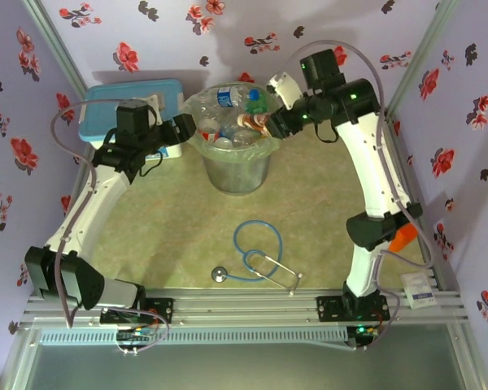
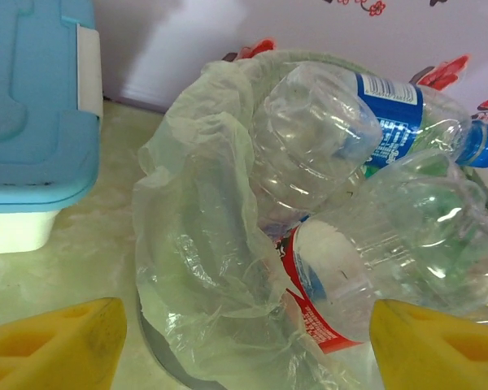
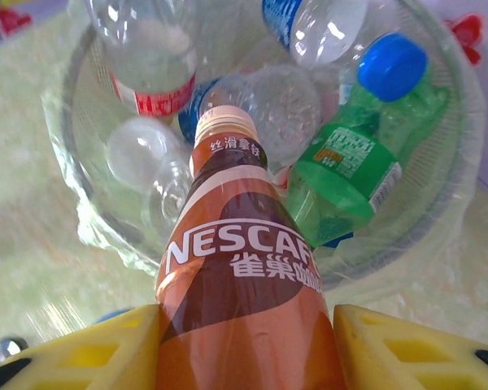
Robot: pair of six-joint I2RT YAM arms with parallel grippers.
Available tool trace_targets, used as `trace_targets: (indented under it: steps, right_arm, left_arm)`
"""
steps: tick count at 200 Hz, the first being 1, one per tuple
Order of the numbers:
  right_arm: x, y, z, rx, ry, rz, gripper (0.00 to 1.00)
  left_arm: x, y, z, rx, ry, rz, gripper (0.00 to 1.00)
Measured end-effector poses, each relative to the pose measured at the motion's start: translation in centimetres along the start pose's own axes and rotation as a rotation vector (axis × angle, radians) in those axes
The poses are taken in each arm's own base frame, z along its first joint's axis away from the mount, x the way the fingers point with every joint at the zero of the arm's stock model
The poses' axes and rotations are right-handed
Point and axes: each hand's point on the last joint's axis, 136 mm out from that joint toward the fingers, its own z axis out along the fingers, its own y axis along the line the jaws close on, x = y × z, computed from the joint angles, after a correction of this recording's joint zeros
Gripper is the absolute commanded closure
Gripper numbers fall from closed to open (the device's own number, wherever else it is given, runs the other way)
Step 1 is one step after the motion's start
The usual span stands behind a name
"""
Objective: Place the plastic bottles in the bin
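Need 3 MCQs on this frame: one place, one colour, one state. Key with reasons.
1. Stethoscope lies:
A) on the box lid
B) on the table, apart from the bin
C) in the left gripper

2. Green bottle cap:
A) red
B) white
C) blue

3. Right gripper:
A) open, empty
B) shut on the Nescafé bottle
C) shut on a cloth

1 B: the top view shows it there.
2 C: the right wrist view shows blue.
3 B: its fingers clamp it.
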Motion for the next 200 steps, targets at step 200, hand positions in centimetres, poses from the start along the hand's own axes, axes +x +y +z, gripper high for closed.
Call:
trace_targets:
  steps: [200]
  right_arm:
    - [-1.9, 5.0, 6.1, -0.044, 0.059, -0.632, 0.66]
  left_arm:
    - [0.8, -0.1, 2.4, 0.009, 0.022, 0.006, 0.22]
